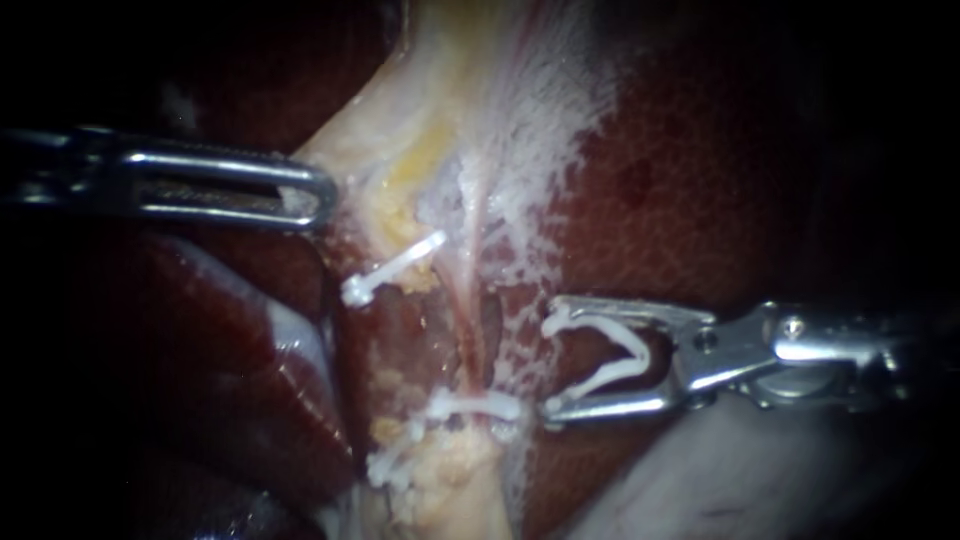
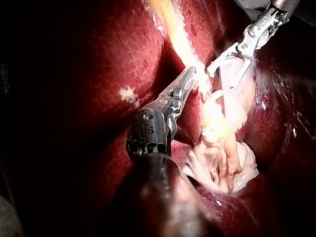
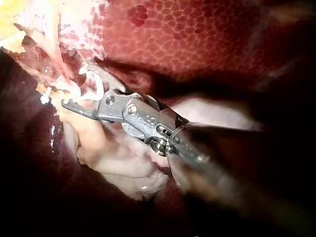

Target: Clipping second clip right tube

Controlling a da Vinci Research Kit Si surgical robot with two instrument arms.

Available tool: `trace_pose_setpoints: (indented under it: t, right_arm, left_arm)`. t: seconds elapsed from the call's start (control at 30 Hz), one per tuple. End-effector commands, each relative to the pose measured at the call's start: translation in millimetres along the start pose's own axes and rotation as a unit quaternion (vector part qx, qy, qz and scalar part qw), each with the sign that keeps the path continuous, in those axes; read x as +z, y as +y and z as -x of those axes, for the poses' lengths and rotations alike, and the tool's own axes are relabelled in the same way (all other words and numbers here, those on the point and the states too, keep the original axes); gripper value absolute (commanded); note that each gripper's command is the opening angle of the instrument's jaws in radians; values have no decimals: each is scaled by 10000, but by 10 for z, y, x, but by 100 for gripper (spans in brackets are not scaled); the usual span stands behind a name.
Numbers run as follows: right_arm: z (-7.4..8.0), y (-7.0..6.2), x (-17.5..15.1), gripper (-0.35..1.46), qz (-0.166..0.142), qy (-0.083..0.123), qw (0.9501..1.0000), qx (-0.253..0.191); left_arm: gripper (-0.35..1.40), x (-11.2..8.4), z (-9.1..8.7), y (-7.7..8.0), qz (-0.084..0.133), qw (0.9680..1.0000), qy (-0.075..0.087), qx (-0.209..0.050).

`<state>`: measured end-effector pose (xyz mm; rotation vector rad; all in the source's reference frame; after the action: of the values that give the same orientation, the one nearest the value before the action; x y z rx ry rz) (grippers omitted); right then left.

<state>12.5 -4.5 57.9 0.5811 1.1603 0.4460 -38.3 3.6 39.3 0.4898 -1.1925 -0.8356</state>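
While its jaws stand wide apart, the right instrument (image 1: 547, 366) carries a white loaded clip (image 1: 635, 358) between them, one leg lying against each jaw and its mouth open. Just ahead of the jaw tips, not yet between them, runs the thin pink right tube (image 1: 466, 320). A fixed clip (image 1: 478, 405) crosses that tube ahead of the lower jaw's tip. Beyond the tube, another clip (image 1: 392, 268) sits slanted on yellowish tissue. Farther off, the left instrument (image 1: 325, 195) has its jaws pressed together on the edge of the pale tissue (image 1: 440, 100). Dark red liver (image 1: 700, 200) lies beside both instruments.
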Motion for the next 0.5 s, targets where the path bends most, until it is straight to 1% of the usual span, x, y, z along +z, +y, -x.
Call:
trace_pose_setpoints:
  t: [0.03,0.17,0.27,0.37,0.5]
  right_arm:
    - [2,2,6,59,-26,-14,10000,43]
    - [10,4,22,59,-28,-22,9999,129]
    - [14,4,33,59,-10,-23,9999,170]
    - [14,3,41,59,-23,-30,9998,193]
    - [11,3,51,59,-95,-49,9997,226]
  left_arm:
    - [-35,0,2,-4,15,10000,-11,14]
    - [-35,-1,4,-14,22,10000,-28,11]
    - [-35,-1,5,-16,24,10000,-28,11]
    - [-35,-1,4,-16,24,10000,-28,11]
    - [-35,0,4,-16,27,10000,-29,12]
